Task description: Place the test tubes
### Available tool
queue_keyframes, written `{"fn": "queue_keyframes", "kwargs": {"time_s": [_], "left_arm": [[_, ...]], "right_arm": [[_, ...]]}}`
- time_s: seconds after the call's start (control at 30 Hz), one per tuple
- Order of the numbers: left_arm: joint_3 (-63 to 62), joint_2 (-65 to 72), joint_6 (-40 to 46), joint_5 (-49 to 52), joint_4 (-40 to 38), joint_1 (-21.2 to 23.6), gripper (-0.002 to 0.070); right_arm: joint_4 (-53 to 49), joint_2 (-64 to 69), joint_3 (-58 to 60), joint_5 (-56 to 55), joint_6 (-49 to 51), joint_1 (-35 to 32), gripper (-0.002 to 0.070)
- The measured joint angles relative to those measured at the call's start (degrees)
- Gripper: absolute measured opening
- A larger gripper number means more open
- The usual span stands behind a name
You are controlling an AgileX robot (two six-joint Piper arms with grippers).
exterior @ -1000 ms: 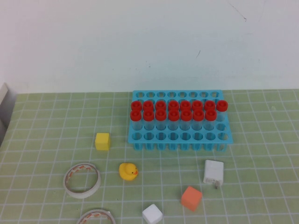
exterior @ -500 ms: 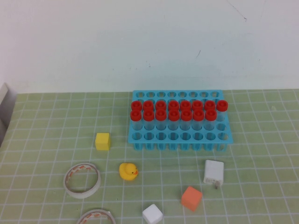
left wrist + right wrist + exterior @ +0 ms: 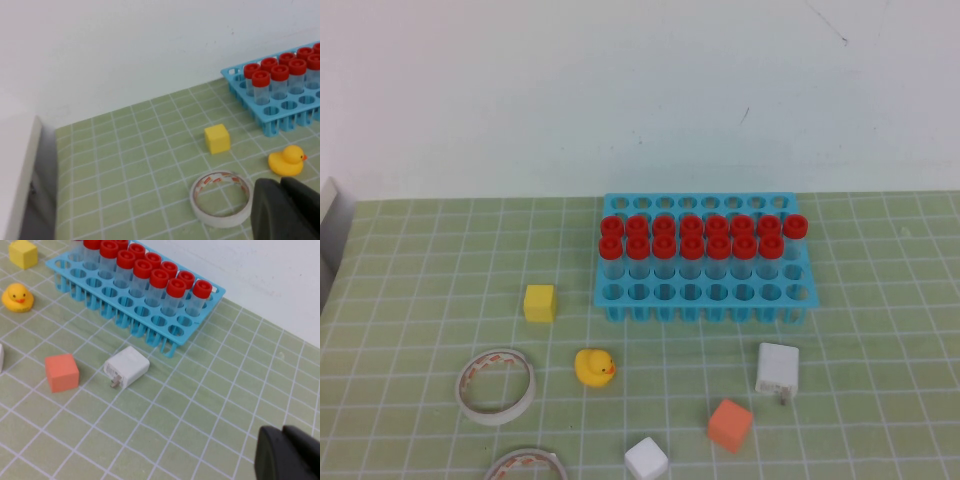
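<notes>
A blue test tube rack [image 3: 700,298] stands on the green grid mat at the middle of the table. Several red-capped test tubes [image 3: 691,246] stand upright in its two middle rows; the front and back rows of holes are empty. The rack [image 3: 280,107] and tubes [image 3: 280,80] also show in the left wrist view, and the rack [image 3: 135,310] with its tubes [image 3: 150,275] in the right wrist view. Neither arm appears in the high view. My left gripper [image 3: 282,210] is shut and empty, near a tape roll [image 3: 221,198]. My right gripper [image 3: 287,455] is shut and empty over bare mat.
On the mat in front of the rack lie a yellow cube [image 3: 540,302], a rubber duck [image 3: 593,368], two tape rolls [image 3: 496,385], a white cube [image 3: 646,460], an orange cube [image 3: 730,425] and a white charger [image 3: 777,369]. A grey edge [image 3: 328,235] stands at far left.
</notes>
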Motion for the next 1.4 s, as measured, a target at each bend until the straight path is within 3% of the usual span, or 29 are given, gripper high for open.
{"fn": "queue_keyframes", "kwargs": {"time_s": [0.33, 0.8, 1.13, 1.4], "left_arm": [[15.37, 0.0, -0.87, -18.74, -1.87, 0.09, 0.0], [16.44, 0.0, -1.1, -20.31, -2.0, 0.31, 0.0], [16.44, 0.0, -1.37, -19.73, -2.0, 6.96, 0.0], [16.21, 0.0, -1.49, -11.77, -2.4, 8.07, 0.0]], "right_arm": [[0.0, 0.0, 0.0, 0.0, 0.0, 0.0, 0.0], [0.0, 0.0, 0.0, 0.0, 0.0, 0.0, 0.0], [0.0, 0.0, 0.0, 0.0, 0.0, 0.0, 0.0], [0.0, 0.0, 0.0, 0.0, 0.0, 0.0, 0.0]]}}
